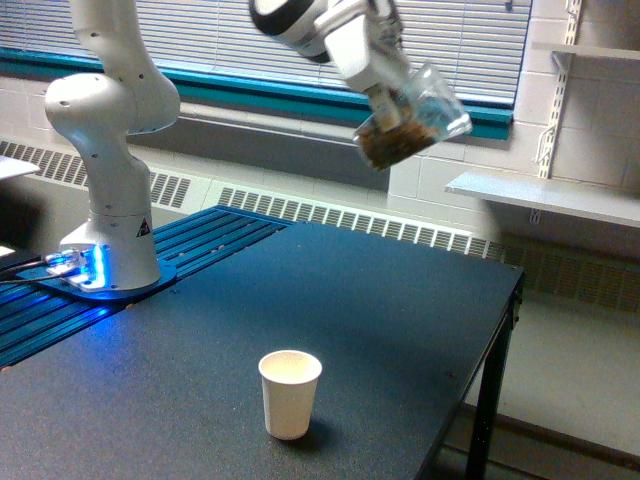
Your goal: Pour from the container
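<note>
Room: window blinds (220,40) along the back wall, teal sill (250,95) beneath, white block wall, a wall shelf (540,195) on the exterior view's right.
Bench: dark speckled top (380,320), 1 black leg visible at the exterior view's right edge.
Arm base: white Franka column (115,170) standing at the bench's far corner on the exterior view's left, blue glow at its foot.
Tool: high in the upper middle of the view (385,95), clamped on the container, fingers mostly hidden behind the jar's base end.
Container: clear plastic jar (415,115), held in the air well above the bench, tilted so the wide mouth points toward the exterior view's right and slightly up.
Contents: brown nut-like bits (390,145) gathered in the lower, closed end of the jar, showing through the wall; upper part of the jar clear.
Paper cup: small, white, upright (290,393), near the bench's front edge, open mouth up, inside pale.
Relation: jar well apart from the cup, higher and toward the exterior view's right of it, not over the cup's mouth.
</note>
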Available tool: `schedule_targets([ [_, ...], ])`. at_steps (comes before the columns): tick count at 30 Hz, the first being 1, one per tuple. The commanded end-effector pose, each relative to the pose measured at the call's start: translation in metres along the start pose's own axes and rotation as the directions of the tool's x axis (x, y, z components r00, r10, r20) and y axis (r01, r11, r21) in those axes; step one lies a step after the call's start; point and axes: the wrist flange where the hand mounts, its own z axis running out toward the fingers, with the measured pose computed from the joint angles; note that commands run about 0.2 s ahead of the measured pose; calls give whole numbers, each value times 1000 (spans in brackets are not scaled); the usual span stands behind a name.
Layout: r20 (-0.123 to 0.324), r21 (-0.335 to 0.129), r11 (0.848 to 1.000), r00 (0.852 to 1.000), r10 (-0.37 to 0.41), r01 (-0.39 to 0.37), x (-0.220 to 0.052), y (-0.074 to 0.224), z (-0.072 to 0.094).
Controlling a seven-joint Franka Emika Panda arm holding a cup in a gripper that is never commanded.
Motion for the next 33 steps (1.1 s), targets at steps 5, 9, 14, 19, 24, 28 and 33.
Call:
schedule_targets([
  [5,26,-27,999,999,45,-45,-23,50,18],
  [9,39,-49,998,998,42,-40,-32,71,25],
  [14,66,-73,996,996,53,-48,-43,91,34],
  [19,72,-108,993,996,61,-53,-50,109,42],
  [24,81,-140,988,994,69,-57,-57,122,52],
  [28,96,-164,985,993,66,-50,-63,132,62],
  [33,116,-193,980,990,80,-56,-75,140,74],
])
